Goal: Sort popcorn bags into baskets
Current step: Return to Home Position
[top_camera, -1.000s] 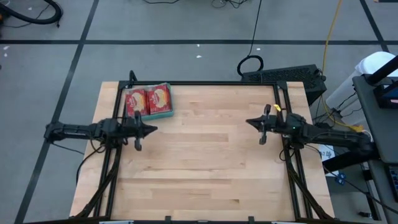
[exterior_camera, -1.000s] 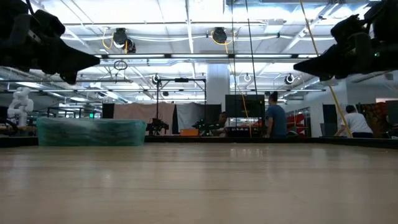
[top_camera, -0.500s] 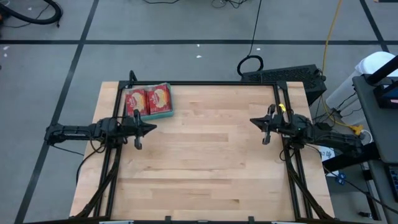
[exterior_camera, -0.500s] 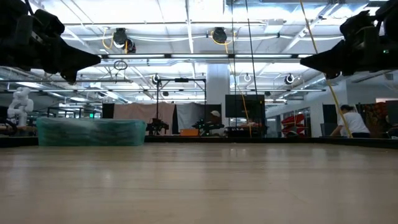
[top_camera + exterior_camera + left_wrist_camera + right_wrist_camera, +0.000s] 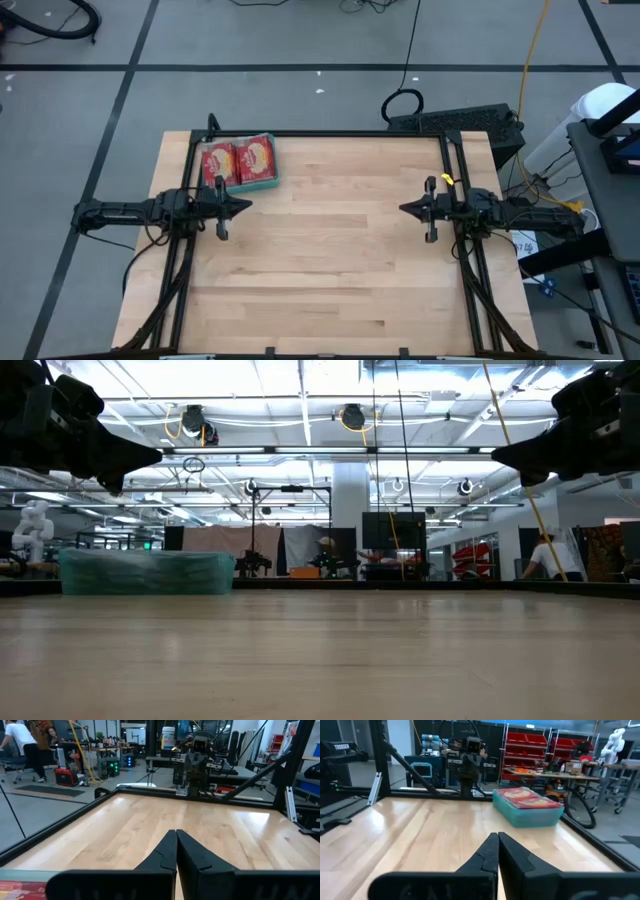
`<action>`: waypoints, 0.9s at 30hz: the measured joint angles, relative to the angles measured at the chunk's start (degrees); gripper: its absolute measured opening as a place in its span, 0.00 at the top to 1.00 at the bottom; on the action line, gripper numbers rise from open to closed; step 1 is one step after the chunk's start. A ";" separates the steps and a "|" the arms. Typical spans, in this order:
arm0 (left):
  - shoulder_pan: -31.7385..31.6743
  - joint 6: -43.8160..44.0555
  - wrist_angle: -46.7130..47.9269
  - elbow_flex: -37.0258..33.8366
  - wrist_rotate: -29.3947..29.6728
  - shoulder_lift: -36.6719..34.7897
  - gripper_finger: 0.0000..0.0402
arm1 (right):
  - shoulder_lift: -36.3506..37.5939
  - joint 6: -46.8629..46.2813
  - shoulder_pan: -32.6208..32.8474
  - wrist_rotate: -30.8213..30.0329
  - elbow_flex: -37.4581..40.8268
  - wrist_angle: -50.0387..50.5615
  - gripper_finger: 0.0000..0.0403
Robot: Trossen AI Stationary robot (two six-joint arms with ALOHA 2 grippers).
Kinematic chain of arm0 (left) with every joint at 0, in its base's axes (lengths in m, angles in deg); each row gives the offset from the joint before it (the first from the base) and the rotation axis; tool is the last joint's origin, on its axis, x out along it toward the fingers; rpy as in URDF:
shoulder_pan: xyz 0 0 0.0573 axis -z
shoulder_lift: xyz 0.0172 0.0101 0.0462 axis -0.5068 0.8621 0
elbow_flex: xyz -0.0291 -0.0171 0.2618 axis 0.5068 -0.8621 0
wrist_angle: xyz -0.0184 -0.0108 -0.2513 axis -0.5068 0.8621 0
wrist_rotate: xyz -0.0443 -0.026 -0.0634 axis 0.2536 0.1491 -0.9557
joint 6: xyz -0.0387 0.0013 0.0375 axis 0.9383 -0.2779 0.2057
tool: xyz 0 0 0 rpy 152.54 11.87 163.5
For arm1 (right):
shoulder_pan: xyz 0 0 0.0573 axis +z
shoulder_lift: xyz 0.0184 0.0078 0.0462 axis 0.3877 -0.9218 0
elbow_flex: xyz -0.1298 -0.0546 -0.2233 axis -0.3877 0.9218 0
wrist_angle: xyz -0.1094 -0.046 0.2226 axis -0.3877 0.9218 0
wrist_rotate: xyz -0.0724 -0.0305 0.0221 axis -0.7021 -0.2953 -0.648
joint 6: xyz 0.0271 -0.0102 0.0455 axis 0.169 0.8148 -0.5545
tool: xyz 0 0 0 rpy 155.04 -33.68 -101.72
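And the right gripper [image 5: 403, 208] has come to rest after drawing back toward its own side of the table [image 5: 340, 270] and swinging a touch toward the near edge, so its arm now lies straight and mirrors the other one. Its fingers are pressed together with nothing between them; the right wrist view shows bare wood beyond the tips, with the teal basket farther off to the right. The left gripper [image 5: 247, 208] hasn't budged over the last second. It is parked at its side and pinched closed too, also empty. Now the goods: the teal basket [image 5: 258, 187] sits near the left gripper, just off to its far-edge side, and well apart from the right gripper, clear across the table and ahead of it. The red popcorn bags [image 5: 238, 160] lie flat inside it, two showing side by side on top; how many are stacked beneath I can't tell. No bag shows anywhere on the wood in any view. So this reads as the wrap-up: the sorting looks finished, both arms carry nothing, and the right arm seems to have settled into its rest pose opposite the left.
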 joint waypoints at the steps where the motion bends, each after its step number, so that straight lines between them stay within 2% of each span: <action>1: 0.00 -0.03 0.01 0.00 -0.04 0.00 0.99 | 0.02 0.63 -0.14 0.08 0.00 -0.37 1.00; 7: 0.00 -0.30 0.63 0.00 -3.74 0.00 0.99 | 0.02 0.54 -0.17 0.10 0.00 -0.69 1.00; 27: -0.37 -0.98 -1.43 -0.15 -3.30 0.09 0.98 | 0.02 0.51 -0.17 0.19 0.00 -0.93 1.00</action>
